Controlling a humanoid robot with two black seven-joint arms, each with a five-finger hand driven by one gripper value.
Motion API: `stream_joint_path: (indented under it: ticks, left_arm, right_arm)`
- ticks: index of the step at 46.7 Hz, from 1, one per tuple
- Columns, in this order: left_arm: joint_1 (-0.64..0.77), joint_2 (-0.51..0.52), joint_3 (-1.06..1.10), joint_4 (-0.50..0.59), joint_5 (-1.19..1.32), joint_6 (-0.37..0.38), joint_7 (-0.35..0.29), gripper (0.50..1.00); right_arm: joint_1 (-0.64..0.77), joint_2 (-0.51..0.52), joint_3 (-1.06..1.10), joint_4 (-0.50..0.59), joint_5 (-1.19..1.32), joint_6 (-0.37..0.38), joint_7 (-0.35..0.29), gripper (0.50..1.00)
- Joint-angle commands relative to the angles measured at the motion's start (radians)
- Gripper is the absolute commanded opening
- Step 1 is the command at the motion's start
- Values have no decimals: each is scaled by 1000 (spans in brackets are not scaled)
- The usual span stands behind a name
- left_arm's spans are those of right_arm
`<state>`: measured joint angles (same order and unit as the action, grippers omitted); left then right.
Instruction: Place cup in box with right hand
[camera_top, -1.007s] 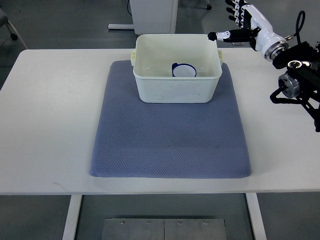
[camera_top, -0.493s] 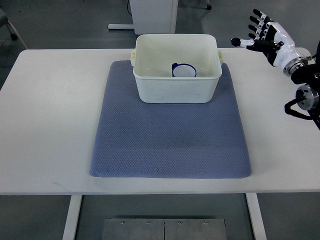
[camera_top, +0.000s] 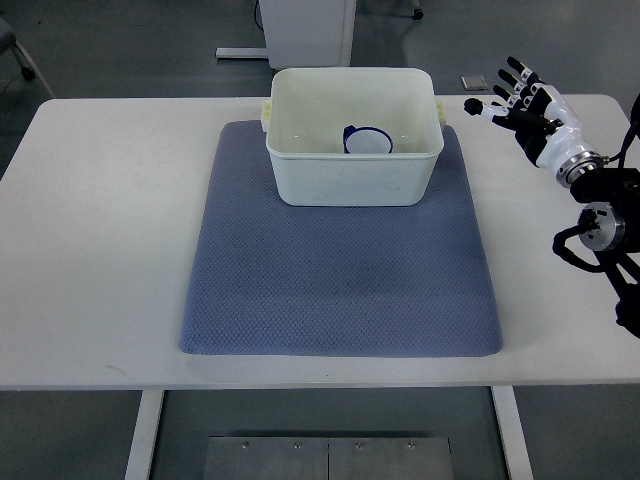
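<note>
A white cup with a dark blue rim and handle (camera_top: 368, 140) lies inside the cream plastic box (camera_top: 300, 180), near the middle of its floor. The box stands on the far part of a blue-grey mat (camera_top: 340, 270). My right hand (camera_top: 512, 96) hovers over the table's far right, well clear of the box, fingers spread and holding nothing. Its arm comes in from the right edge. The left arm does not show.
The white table (camera_top: 100, 230) carries the mat in its middle. Beyond its far edge stand a white cabinet base (camera_top: 300, 30) and grey floor. A small dark plate (camera_top: 474, 82) lies on the floor behind the table.
My right hand has drawn back to the right, away from the box's far right corner, and lowered toward the table. The cup stays put in the box.
</note>
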<state>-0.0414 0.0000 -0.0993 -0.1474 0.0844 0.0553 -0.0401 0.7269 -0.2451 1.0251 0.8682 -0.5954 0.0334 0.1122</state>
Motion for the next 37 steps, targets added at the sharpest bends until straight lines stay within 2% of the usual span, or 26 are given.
stream_joint_path:
  ticks: [1, 19, 37]
  left_arm:
    - [0, 0, 3, 0, 0, 0, 0, 1000]
    - [0, 0, 0, 0, 0, 0, 0, 1000]
    - [0, 0, 3, 0, 0, 0, 0, 1000]
  right_arm:
    - [-18, 18, 29, -1, 0, -3, 6, 1000]
    - [-58, 58, 70, -6, 12, -9, 20, 1000]
    - [-144, 162, 211, -5, 12, -7, 47, 1000]
